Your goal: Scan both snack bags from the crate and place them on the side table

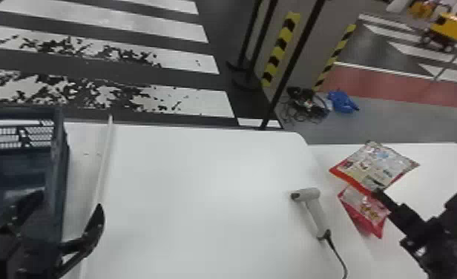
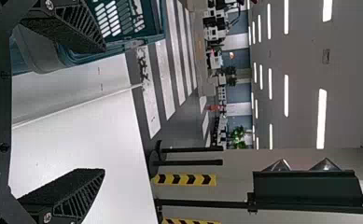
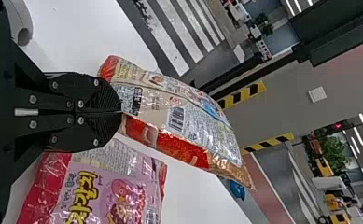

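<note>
At the right of the head view, my right gripper (image 1: 378,193) holds the red and beige snack bag (image 1: 379,165) by its edge above the side table (image 1: 439,156). In the right wrist view the right gripper (image 3: 121,112) is closed on that snack bag (image 3: 179,119), its barcode side showing. The pink snack bag (image 3: 104,186) lies beside and below it, on the side table. My left gripper (image 1: 68,219) stands open by the crate (image 1: 59,156); in the left wrist view nothing is between the fingers of the left gripper (image 2: 102,112).
A grey handheld scanner (image 1: 317,211) lies near the main table's right edge, its cable running toward the front. A pale strip (image 1: 103,167) crosses the main table (image 1: 201,185) beside the crate. Black stands rise behind the tables.
</note>
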### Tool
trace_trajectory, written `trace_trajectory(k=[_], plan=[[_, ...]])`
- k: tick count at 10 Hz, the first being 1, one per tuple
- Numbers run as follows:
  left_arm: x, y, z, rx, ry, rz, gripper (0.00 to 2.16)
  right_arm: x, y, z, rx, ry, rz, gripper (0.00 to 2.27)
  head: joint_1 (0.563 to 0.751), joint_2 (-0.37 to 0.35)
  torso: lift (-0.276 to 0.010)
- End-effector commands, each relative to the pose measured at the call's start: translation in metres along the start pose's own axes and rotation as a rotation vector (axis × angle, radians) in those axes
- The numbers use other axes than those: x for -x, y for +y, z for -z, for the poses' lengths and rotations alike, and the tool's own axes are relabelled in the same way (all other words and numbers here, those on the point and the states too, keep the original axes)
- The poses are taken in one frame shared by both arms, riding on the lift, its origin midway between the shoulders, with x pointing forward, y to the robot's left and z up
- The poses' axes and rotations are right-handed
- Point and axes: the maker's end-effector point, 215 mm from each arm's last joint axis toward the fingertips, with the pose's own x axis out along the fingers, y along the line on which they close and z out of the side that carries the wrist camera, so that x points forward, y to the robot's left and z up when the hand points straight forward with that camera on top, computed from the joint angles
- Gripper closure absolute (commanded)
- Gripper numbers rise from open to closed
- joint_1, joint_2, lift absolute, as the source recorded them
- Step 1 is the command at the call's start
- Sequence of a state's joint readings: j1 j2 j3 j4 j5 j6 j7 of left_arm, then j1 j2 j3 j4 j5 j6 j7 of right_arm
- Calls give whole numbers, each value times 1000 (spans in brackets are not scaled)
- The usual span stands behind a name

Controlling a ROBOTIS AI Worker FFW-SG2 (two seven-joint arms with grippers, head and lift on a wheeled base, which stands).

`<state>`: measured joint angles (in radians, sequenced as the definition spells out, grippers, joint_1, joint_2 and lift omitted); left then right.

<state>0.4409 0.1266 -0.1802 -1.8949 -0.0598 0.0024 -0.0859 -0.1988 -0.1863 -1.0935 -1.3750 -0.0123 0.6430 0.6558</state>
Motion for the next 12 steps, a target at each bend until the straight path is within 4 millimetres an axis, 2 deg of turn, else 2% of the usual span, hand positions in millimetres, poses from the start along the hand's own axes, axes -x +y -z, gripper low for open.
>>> trace_trajectory(k=[1, 7, 8, 9, 10, 11, 12], plan=[[0, 2, -7, -1, -12, -4, 83, -5, -9, -3, -10, -52, 19, 2243, 695, -350, -98], [3, 6, -25, 8, -45, -6, 83, -13, -58, 8, -112, -115, 153, 2236, 695, -350, -98], [4, 7, -28, 28, -51, -1, 83, -12, -66, 0, -107, -153, 178, 2061, 695, -350, -98], [6, 7, -31, 29, -57, -2, 83, -13, -70, 3, -118, -150, 180, 1389, 695, -350, -98], [7, 9, -34, 31, -64, -4, 83, -13, -71, 3, -112, -154, 183, 201, 695, -350, -98], [8, 9, -36, 31, -67, -5, 83, -11, -73, -3, -89, -181, 190, -2, 695, -350, -98], [9, 10, -36, 30, -67, -8, 83, -5, -75, -9, -61, -216, 197, 16, 695, -350, -98]])
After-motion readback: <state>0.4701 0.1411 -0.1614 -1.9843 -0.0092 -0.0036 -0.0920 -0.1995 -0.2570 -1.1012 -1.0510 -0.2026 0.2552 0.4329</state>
